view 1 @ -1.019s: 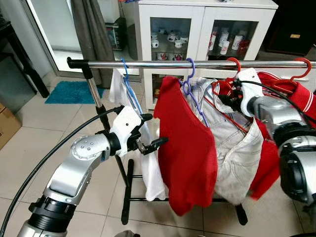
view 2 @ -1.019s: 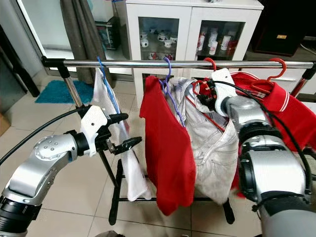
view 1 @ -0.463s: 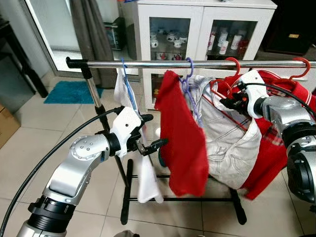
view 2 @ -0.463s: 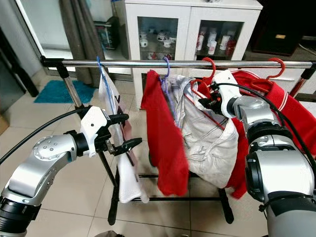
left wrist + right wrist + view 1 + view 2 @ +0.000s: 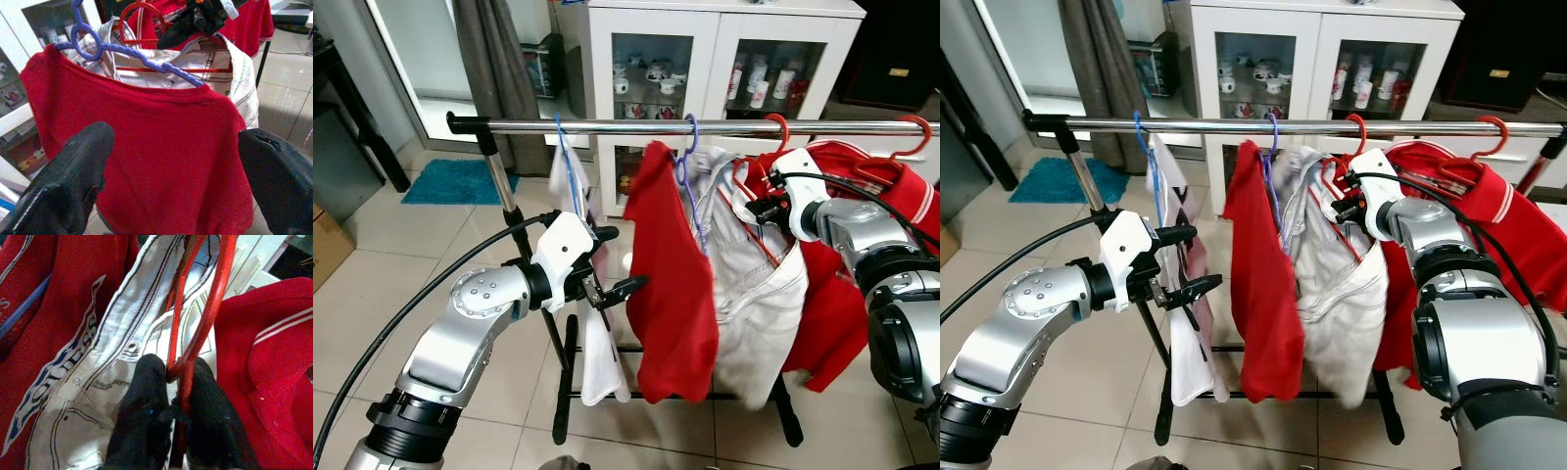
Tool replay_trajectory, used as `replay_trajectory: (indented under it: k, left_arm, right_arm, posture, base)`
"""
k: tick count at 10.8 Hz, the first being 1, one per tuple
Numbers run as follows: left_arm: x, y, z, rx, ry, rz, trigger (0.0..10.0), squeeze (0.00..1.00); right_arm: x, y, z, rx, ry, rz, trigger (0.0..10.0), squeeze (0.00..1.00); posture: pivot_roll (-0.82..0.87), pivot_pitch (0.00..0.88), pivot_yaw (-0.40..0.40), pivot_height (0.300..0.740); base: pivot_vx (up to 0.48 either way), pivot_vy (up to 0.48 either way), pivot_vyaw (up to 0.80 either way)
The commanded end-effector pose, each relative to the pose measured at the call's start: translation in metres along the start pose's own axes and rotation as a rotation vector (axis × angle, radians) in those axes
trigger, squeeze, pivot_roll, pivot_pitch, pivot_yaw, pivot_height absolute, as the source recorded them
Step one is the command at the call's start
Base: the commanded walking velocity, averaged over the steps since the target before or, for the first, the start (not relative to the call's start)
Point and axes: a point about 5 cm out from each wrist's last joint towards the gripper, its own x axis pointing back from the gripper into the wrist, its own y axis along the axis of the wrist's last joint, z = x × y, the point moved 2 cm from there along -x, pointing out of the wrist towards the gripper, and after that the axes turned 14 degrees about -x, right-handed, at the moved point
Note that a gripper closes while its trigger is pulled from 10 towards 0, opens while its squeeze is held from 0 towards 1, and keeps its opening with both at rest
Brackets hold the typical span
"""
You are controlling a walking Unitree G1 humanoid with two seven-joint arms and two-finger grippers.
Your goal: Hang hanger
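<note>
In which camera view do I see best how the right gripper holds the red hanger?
The right wrist view: there the right gripper is shut on the red hanger, whose bars pass between its two black fingers. In both eye views the gripper is small, under the hanger's hook on the rail. In the left wrist view it is a dark shape.

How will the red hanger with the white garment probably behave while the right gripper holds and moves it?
The red hanger looks thin and rigid, so it should keep its shape between the right gripper fingers. The white garment hangs limp and will likely swing and drag against the red shirt beside it.
</note>
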Motion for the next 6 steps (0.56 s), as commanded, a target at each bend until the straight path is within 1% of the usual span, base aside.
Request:
replay_trajectory:
  k: [1,3,6]
  left_arm:
    - [0.0015,0.0023,-0.0009,-0.009,-0.013,-0.003,10.0,0.00]
    - [0.0012,0.0028,0.0002,-0.011,-0.011,-0.003,10.0,0.00]
    - [-0.0016,0.0045,0.0023,-0.020,-0.015,-0.009,10.0,0.00]
  right_arm:
    - [-0.0006,0.0043,0.0016,-0.009,-0.001,-0.008,0.0,0.00]
    - [-0.0005,0.0048,0.0011,-0.027,-0.007,-0.018,0.0,0.00]
    - [0.0000,0.0083,0.0013,-0.030,0.000,-0.034,0.0,0.00]
  posture:
    - [-0.03,0.000,0.001,0.740]
    - [-0.03,0.000,0.005,0.740]
    - [-0.04,0.000,0.012,0.740]
  base:
    - [0.000,0.000,0.00]
    - [0.000,0.000,0.00]
    - [0.000,0.000,0.00]
